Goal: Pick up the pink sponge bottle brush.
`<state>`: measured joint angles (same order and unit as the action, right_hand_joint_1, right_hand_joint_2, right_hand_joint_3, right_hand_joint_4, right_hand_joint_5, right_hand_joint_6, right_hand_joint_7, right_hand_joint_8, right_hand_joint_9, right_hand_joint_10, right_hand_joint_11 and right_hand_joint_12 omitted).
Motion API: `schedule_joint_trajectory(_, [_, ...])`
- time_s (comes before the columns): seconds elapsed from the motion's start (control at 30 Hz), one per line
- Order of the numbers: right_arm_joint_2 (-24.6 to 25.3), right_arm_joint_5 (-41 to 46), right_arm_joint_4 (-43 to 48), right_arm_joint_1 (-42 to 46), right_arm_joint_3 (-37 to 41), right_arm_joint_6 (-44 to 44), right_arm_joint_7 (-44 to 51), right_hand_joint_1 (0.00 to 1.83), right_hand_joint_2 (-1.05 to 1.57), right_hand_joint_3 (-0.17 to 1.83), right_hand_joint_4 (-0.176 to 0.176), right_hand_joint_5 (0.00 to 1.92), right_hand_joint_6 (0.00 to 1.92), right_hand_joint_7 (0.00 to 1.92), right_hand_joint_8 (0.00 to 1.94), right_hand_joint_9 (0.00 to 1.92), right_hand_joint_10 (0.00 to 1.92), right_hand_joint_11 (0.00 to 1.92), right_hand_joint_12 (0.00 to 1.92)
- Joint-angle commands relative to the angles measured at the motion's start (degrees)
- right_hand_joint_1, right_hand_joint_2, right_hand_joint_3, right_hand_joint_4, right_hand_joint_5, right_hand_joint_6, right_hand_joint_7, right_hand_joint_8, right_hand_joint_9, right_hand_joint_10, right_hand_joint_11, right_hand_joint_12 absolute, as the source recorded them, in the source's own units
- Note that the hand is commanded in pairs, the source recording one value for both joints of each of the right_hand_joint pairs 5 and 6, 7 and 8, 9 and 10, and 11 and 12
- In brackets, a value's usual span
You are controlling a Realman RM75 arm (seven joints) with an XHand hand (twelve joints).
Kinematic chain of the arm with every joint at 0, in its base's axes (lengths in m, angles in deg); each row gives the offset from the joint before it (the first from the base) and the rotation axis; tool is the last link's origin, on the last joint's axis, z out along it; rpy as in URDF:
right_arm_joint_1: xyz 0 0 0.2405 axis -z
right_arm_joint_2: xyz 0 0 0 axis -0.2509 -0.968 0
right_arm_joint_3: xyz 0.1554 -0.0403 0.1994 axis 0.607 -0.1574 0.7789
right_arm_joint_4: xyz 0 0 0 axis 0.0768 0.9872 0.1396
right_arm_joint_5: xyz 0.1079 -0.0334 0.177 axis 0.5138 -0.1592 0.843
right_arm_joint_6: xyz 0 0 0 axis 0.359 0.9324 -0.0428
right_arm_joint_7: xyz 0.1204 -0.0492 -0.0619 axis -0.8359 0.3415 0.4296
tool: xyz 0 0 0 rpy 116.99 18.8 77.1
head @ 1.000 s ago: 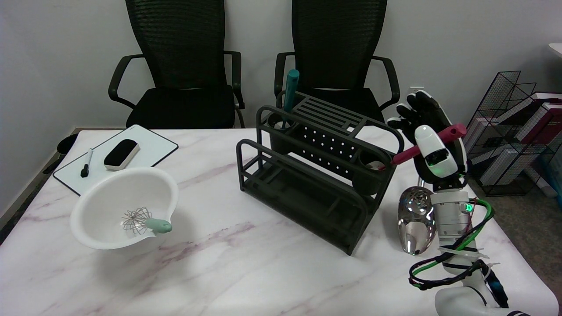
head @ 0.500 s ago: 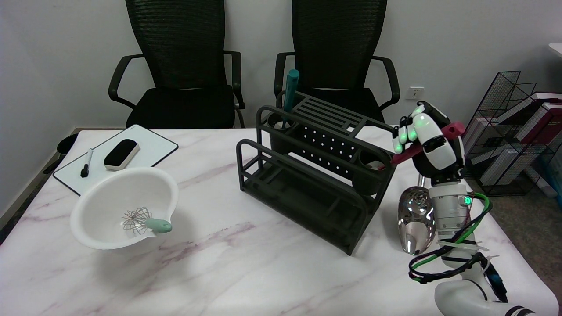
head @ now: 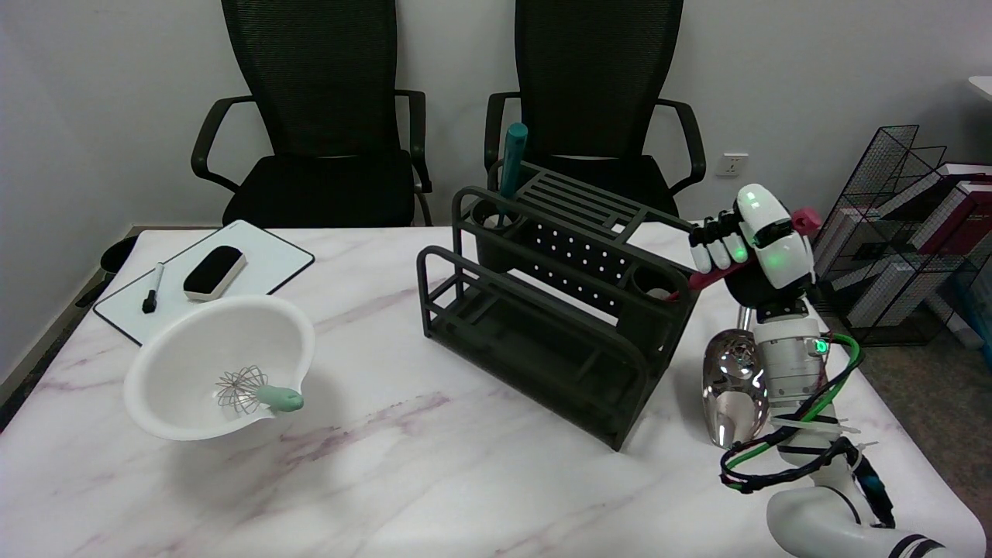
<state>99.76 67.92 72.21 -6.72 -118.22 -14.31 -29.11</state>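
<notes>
The right hand (head: pixel 756 248) has its fingers wrapped around the pink sponge bottle brush (head: pixel 701 278) handle, whose head sits in the rack (head: pixel 542 310) cup; lifting out remains.

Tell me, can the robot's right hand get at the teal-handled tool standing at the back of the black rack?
Probably not right now. The right hand is busy gripping the pink brush handle, and the teal-handled tool stands in the cup at the far end of the black rack.
</notes>
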Motion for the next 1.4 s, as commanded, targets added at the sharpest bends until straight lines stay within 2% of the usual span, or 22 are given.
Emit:
schedule_joint_trajectory(0.03, [-0.3, -0.2, 1.4, -0.9, 0.6, -3.5, 0.2, 0.86, 1.19, 0.77, 0.000, 1.92, 1.92, 1.92, 1.92, 1.82, 1.82, 1.72, 1.72])
schedule_joint_trajectory(0.3, [-0.5, -0.8, 3.7, -1.4, 1.5, -7.3, 0.5, 0.87, 1.23, 0.75, 0.000, 1.92, 1.92, 1.92, 1.92, 1.86, 1.86, 1.77, 1.77])
schedule_joint_trajectory(0.53, [-0.5, -7.0, 6.9, -1.8, 5.7, -15.6, 0.6, 0.87, 1.32, 0.72, 0.000, 1.92, 1.92, 1.92, 1.92, 1.91, 1.91, 1.84, 1.84])
schedule_joint_trajectory(0.7, [-0.5, -10.3, 9.9, -1.8, 8.8, -20.2, 0.2, 0.86, 1.57, 0.61, 0.000, 1.92, 1.92, 1.92, 1.92, 1.92, 1.92, 1.91, 1.91])
schedule_joint_trajectory(0.87, [-1.9, -12.7, 11.5, -1.8, 10.0, -22.5, 0.0, 0.99, 1.57, 0.44, 0.000, 1.92, 1.92, 1.92, 1.92, 1.92, 1.92, 1.92, 1.92])
schedule_joint_trajectory(1.03, [-4.0, -12.8, 12.5, -1.8, 10.1, -23.3, 0.0, 0.97, 1.57, 0.40, 0.000, 1.92, 1.92, 1.92, 1.92, 1.92, 1.92, 1.92, 1.92])
schedule_joint_trajectory(1.4, [-4.3, -12.5, 12.5, -1.8, 10.7, -24.8, 0.0, 0.97, 1.57, 0.36, 0.000, 1.92, 1.92, 1.92, 1.92, 1.92, 1.92, 1.92, 1.92])
